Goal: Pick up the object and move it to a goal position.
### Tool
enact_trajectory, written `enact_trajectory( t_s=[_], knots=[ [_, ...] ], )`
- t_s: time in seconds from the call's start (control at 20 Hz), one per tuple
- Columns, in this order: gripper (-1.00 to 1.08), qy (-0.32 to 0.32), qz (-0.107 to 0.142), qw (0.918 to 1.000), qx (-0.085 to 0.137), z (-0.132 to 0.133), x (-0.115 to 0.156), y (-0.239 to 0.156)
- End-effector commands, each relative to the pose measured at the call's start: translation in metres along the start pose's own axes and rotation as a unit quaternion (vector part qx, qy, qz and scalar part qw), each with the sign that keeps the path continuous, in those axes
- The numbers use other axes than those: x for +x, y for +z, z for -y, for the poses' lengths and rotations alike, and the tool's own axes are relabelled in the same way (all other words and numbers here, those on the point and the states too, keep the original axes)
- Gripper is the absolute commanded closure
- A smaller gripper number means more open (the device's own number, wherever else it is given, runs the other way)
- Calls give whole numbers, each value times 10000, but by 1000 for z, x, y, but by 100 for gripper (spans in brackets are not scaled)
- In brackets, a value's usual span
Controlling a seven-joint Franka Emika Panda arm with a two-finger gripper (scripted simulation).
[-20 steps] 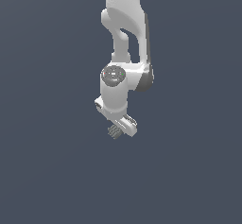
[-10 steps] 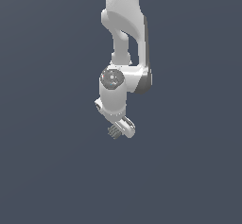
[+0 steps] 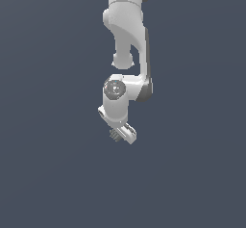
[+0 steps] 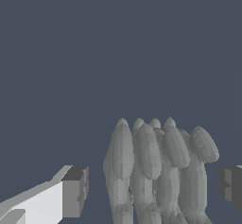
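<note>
The object (image 4: 158,171) is a dull-grey lump built of long ribbed lobes, filling the lower middle of the wrist view. It sits between the two dark pads (image 4: 75,190) of the pincer (image 4: 153,190), one low at the left and one at the right edge. A sliver of background shows between the lump and each pad, so I cannot tell whether the pads are clamped on it or merely standing apart around it.

In the exterior view the same lump (image 3: 115,134) is a tiny grey knob at the centre of the frame, tucked under the tip of the white pincer (image 3: 120,133), with plain blue-grey all round and no table edge or goal mark that I can make out.

It looks stiff and light, I would say, but the rounded ribs could let flat pads slip; gripping across its broad middle seems safest.

The wrist view gives the ribbing and the pads; the exterior view shows only the arm's (image 3: 127,34) downward, tilted pose.
</note>
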State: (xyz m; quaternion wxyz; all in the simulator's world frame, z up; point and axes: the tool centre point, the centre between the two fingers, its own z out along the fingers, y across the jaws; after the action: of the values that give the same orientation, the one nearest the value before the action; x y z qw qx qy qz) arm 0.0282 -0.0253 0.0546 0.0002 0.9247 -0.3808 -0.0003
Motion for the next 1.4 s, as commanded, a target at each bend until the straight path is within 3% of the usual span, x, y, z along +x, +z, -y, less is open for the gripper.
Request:
enact_trajectory(
  t_s=[0.0,0.2,0.25,0.9,1.35],
  knots=[
    [-92,5,-2,10000,3,0,0,9],
    [-92,5,-2,10000,3,1,1,13],
    [108,5,-2,10000,3,1,1,13],
    [108,3,-3,10000,5,1,-1,12],
    [108,3,-3,10000,5,4,-31,3]
  ],
)
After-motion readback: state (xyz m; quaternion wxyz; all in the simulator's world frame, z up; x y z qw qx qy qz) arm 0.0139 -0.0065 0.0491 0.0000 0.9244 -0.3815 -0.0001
